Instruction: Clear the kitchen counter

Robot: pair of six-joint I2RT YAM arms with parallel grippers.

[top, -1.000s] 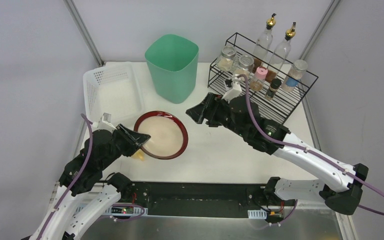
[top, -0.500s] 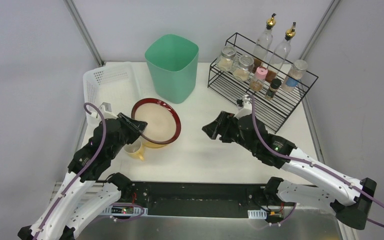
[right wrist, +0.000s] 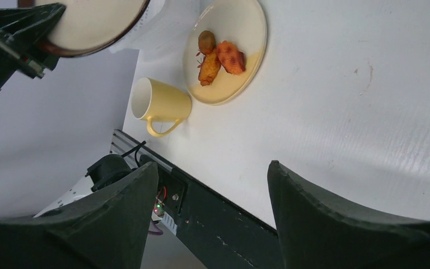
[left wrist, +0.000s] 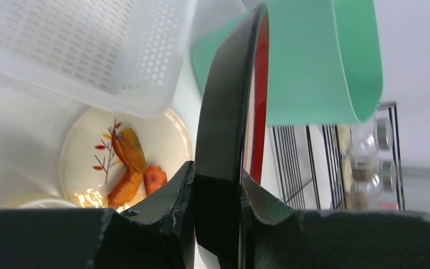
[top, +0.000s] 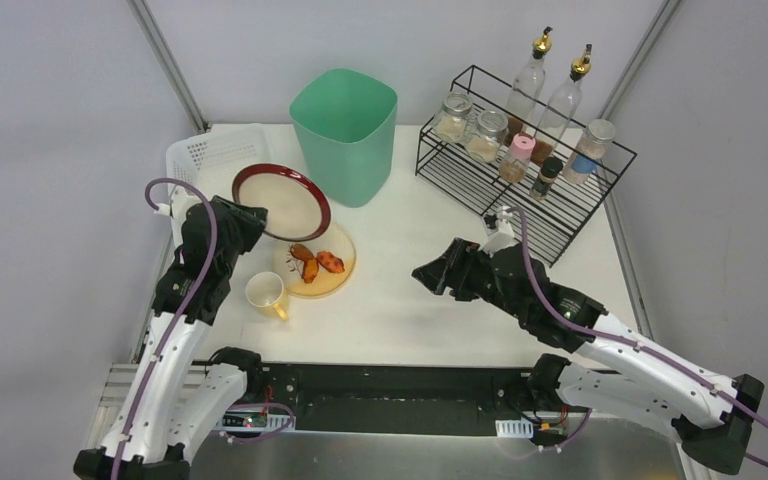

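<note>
My left gripper (top: 252,222) is shut on the rim of a red-and-black bowl with a cream inside (top: 282,200), held tilted beside the white perforated basket (top: 205,150). In the left wrist view the bowl (left wrist: 229,112) stands edge-on between my fingers. A cream plate with fried food (top: 315,264) and a yellow mug (top: 266,293) sit on the white kitchen counter (top: 420,310). My right gripper (top: 427,274) is open and empty above the counter's middle; its wrist view shows the plate (right wrist: 227,50) and mug (right wrist: 159,103).
A green bin (top: 345,133) stands at the back centre. A black wire rack (top: 520,170) with jars and oil bottles is at the back right. The counter's metal front edge (top: 400,385) lies near the arm bases.
My left gripper moved the bowl back and slightly left toward the basket, uncovering the plate of food and the mug. My right gripper drew back from the rack toward the counter's middle.
</note>
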